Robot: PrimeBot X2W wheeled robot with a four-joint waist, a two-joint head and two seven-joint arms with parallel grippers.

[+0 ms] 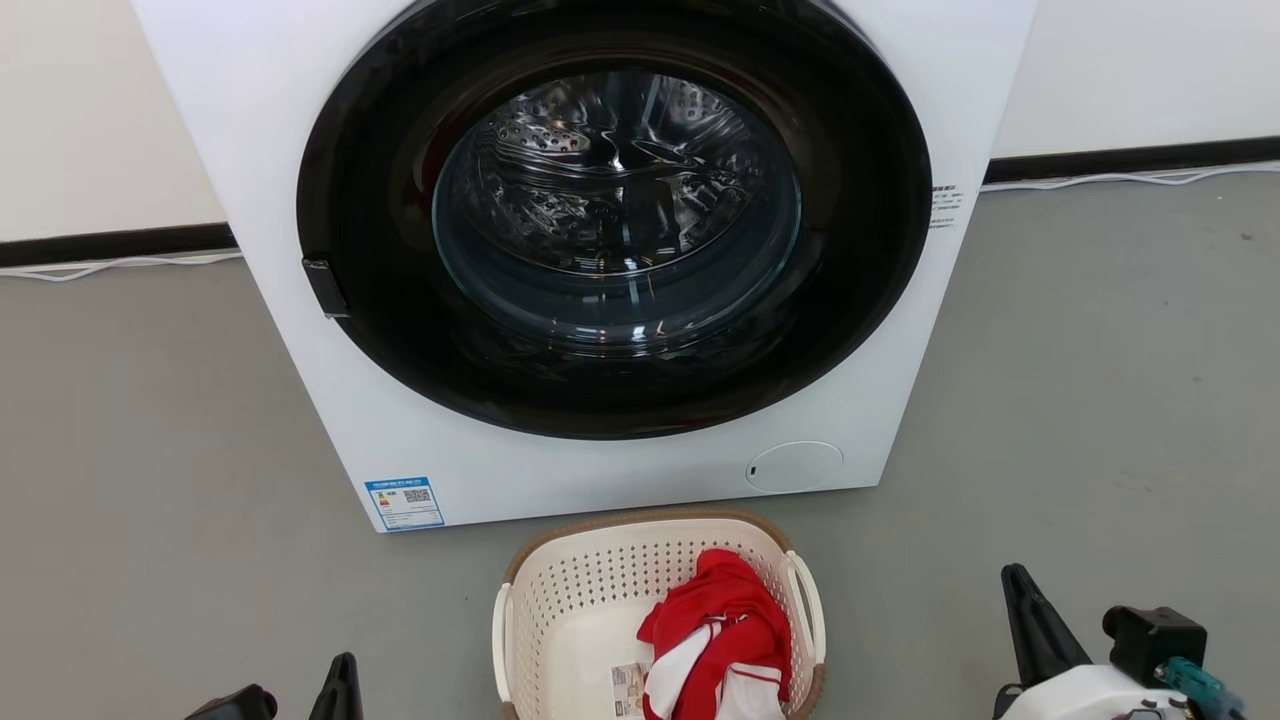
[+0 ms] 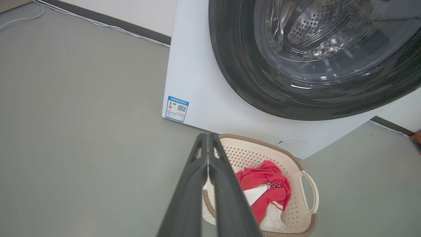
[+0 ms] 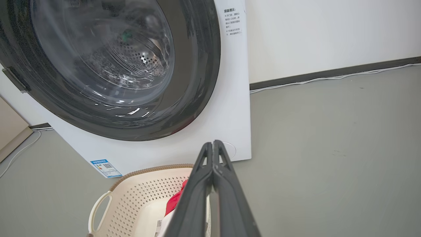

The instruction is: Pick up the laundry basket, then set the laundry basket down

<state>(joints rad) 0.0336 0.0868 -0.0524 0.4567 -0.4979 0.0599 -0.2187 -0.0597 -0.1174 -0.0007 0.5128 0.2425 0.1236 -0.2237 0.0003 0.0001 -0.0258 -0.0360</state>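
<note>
The basket (image 1: 590, 590) is cream-white perforated plastic with a brown woven-look rim and a white loop handle (image 1: 808, 605) on each side. It stands on the floor (image 1: 1100, 400) just in front of the washer (image 1: 250, 150), below its round dark door (image 1: 370, 300). A red-and-white garment (image 1: 720, 620) lies inside toward the right, next to a small label (image 1: 628, 690) on the bottom.

The left gripper (image 2: 208, 136) has its fingers pressed together on nothing, out to the left of the basket. The right gripper (image 3: 213, 144) is likewise closed and empty, out to the right.

Bare grey floor lies open on both sides of the basket and washer. Behind runs a pale wall with a dark baseboard (image 1: 1130, 160) and a white cable (image 1: 1100, 180) along it.
</note>
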